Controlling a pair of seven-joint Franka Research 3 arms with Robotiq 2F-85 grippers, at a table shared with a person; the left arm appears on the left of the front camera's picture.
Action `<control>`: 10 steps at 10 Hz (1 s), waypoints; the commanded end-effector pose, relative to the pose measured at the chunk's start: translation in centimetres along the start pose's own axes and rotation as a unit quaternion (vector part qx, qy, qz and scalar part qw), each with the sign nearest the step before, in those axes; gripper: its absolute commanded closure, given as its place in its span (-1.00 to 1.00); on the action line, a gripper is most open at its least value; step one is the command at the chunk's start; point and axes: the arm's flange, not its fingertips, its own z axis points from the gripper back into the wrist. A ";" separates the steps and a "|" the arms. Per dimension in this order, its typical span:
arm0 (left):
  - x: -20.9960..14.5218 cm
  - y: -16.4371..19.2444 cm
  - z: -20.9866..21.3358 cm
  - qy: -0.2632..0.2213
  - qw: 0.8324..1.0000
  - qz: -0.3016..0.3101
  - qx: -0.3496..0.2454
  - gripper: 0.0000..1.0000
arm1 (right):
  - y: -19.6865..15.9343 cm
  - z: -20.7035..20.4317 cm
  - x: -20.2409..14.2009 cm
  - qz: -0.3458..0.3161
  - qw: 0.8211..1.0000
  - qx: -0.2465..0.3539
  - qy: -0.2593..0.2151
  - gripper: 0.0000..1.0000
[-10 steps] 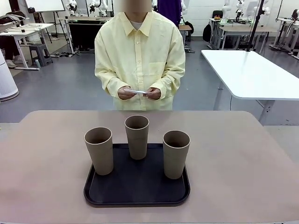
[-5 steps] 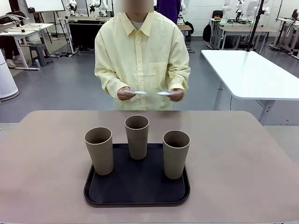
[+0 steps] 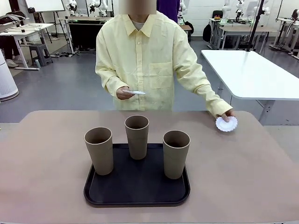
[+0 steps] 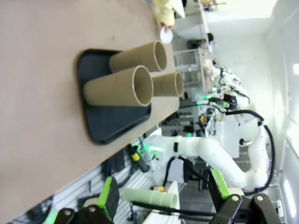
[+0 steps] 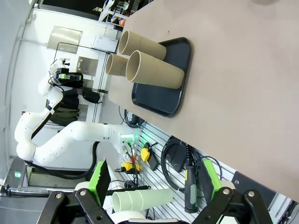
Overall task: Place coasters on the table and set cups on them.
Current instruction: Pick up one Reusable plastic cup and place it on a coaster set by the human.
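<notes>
One white lacy coaster [image 3: 226, 124] sits in a person's hand [image 3: 228, 113] at the tan table's [image 3: 46, 163] far right; the other hand [image 3: 124, 93] holds more. All three cups [image 3: 137, 136] stand on the black tray [image 3: 135, 193]; the left gripper [image 4: 163, 191] and right gripper [image 5: 154, 179] gape empty.

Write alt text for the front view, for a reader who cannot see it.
A person holds a white coaster at the beige table, far right side. Three tan cups stand on a black tray.

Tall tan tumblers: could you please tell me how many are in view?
3 tall tan tumblers, upright on the black rounded-corner tray: left one, rear centre one, right one.
</notes>
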 end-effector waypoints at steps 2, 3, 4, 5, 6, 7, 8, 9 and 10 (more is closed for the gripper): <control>0.0 0.0 0.1 0.000 1.000 -0.004 -0.004 -1.00 | -0.1 0.0 0.1 0.000 1.000 0.006 -0.001 -1.00; 0.0 0.0 0.1 0.000 1.000 -0.004 -0.004 -1.00 | -0.1 0.0 0.1 0.000 1.000 0.006 -0.001 -1.00; 0.0 0.0 0.1 0.000 1.000 -0.004 -0.004 -1.00 | -0.1 0.0 0.1 0.000 1.000 0.006 -0.001 -1.00; 0.0 0.0 0.1 0.000 1.000 -0.004 -0.004 -1.00 | -0.1 0.0 0.1 0.000 1.000 0.006 -0.001 -1.00; 0.0 0.0 0.1 0.000 1.000 -0.004 -0.004 -1.00 | -0.1 0.0 0.1 0.000 1.000 0.006 -0.001 -1.00; 0.0 0.0 0.1 0.000 1.000 -0.004 -0.004 -1.00 | -0.1 0.0 0.1 0.000 1.000 0.006 -0.001 -1.00; 0.0 0.0 0.1 0.000 1.000 -0.004 -0.004 -1.00 | -0.1 0.0 0.1 0.000 1.000 0.006 -0.001 -1.00; 0.0 0.0 0.1 0.000 1.000 -0.004 -0.004 -1.00 | -0.1 0.0 0.1 0.000 1.000 0.006 -0.001 -1.00; 0.0 0.0 0.1 0.000 1.000 -0.004 -0.004 -1.00 | -0.1 0.0 0.1 0.000 1.000 0.006 -0.001 -1.00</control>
